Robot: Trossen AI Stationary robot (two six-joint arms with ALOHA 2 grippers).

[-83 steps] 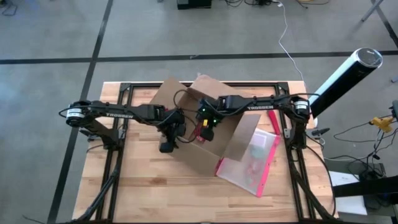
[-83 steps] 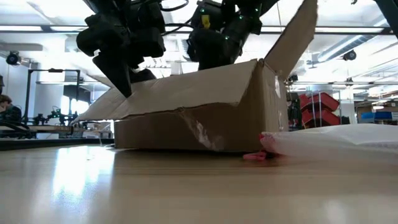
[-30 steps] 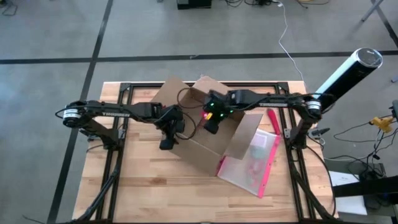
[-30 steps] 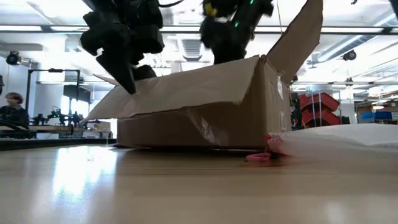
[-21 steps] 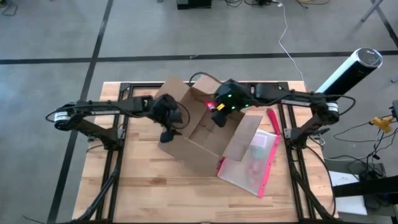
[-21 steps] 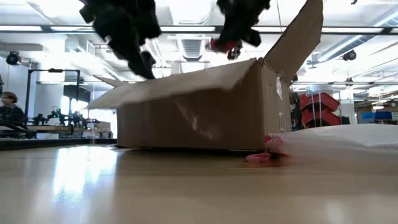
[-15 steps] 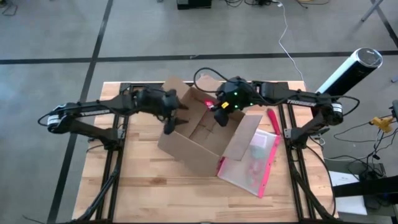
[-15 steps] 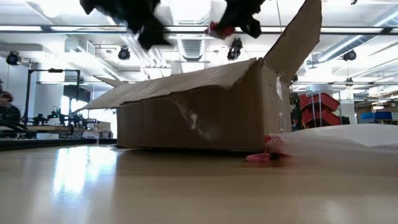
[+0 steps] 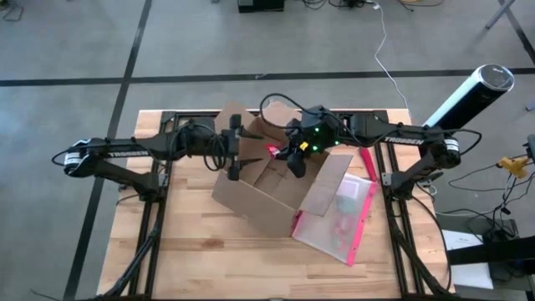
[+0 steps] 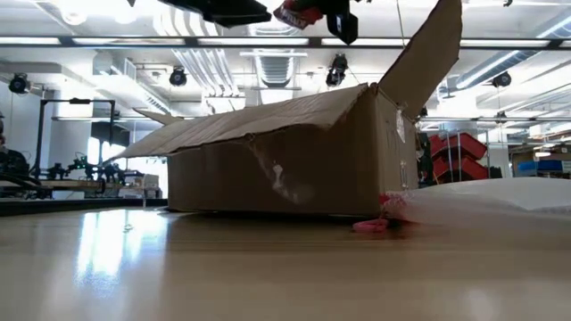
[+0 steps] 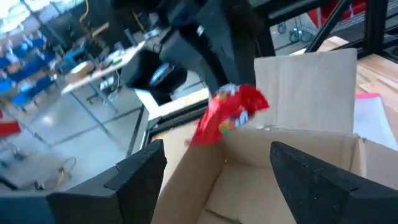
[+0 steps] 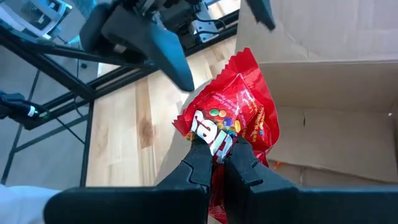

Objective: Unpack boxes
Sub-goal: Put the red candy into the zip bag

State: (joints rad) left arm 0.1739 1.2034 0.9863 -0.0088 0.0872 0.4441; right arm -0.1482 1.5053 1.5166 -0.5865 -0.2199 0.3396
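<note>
Right end effector (image 12: 216, 163) clenched on red candy packet (image 12: 233, 127), raised above open cardboard box (image 9: 272, 191) at table (image 9: 192, 251) centre. Left end effector (image 9: 235, 149) spread wide, empty, arm horizontal above box's left flap.

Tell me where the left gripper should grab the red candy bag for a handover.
Take the free upper end of the red candy bag, coming from the side opposite the right gripper, which pinches its lower part. The bag hangs above the open box, and the left gripper already faces it, open.
</note>
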